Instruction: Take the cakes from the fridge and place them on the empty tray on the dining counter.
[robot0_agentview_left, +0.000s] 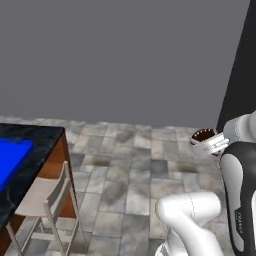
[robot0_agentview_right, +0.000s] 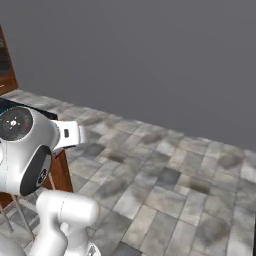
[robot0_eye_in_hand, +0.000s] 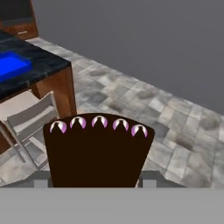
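Note:
My gripper (robot0_agentview_left: 209, 143) is shut on one of the cakes, a dark brown wedge (robot0_agentview_left: 203, 134) with pink-white dabs along its edge. It hangs above the tiled floor, to the right of the counter. In the hand view the cake (robot0_eye_in_hand: 98, 151) stands upright between the jaws of the gripper (robot0_eye_in_hand: 95, 183) and the fingertips show on either side of it. The bright blue tray (robot0_agentview_left: 12, 157) lies on the black marbled dining counter (robot0_agentview_left: 42, 145) at the far left. It shows again as the tray (robot0_eye_in_hand: 12, 65) on the counter (robot0_eye_in_hand: 50, 65) at the upper left of the hand view. The fridge is out of view.
A pale wooden chair (robot0_agentview_left: 45, 196) stands against the counter's near corner, also seen in the hand view (robot0_eye_in_hand: 30, 118). Grey stone floor tiles (robot0_agentview_left: 135, 170) stretch to a plain grey wall. Brown wooden cabinets (robot0_eye_in_hand: 17, 19) stand behind the counter. A dark upright surface (robot0_agentview_left: 243, 75) borders the right edge.

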